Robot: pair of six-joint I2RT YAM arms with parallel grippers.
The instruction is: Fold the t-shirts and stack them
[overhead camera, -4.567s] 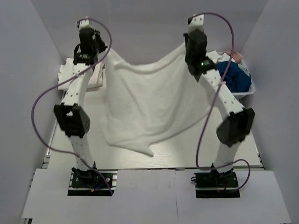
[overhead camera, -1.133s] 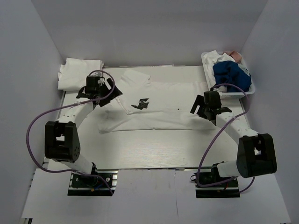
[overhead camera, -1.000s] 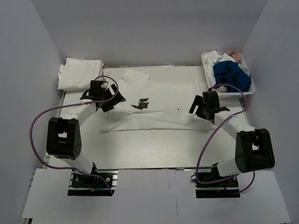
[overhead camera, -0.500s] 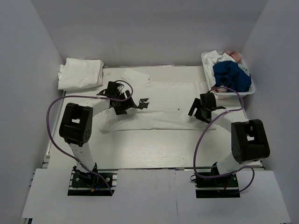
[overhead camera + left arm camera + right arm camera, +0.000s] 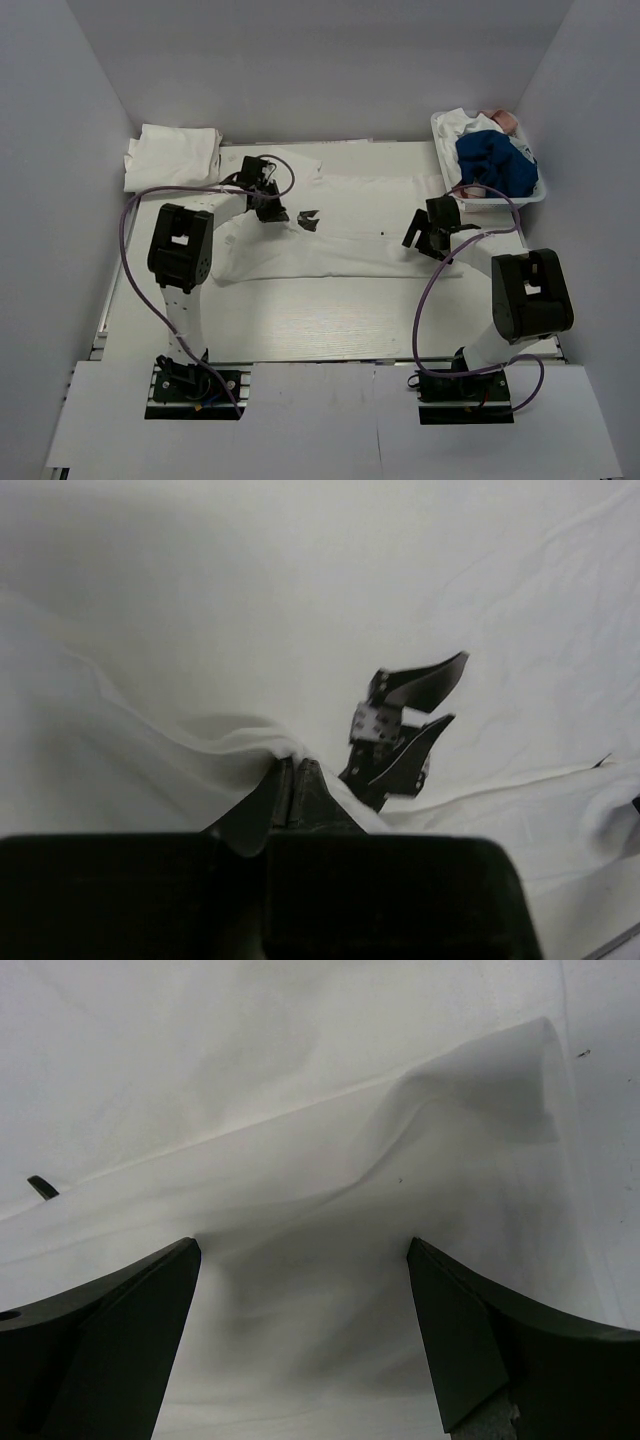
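Note:
A white t-shirt (image 5: 350,240) with a small black print (image 5: 308,218) lies flat across the table, folded into a long band. My left gripper (image 5: 272,210) sits on its left part, just left of the print. In the left wrist view this gripper (image 5: 293,767) is shut on a raised pinch of the shirt's cloth, with the print (image 5: 400,735) just beyond. My right gripper (image 5: 420,238) rests low at the shirt's right end. It (image 5: 303,1252) stands open, with rumpled white cloth (image 5: 400,1160) between its fingers.
A folded pile of white t-shirts (image 5: 172,158) lies at the back left corner. A white basket (image 5: 503,202) at the back right holds blue and white clothes (image 5: 492,158). Walls close in the table on three sides.
My left gripper has swung right and toward the front across the shirt to beside the print and has shut on a fold of cloth. The right gripper has come down and opened.

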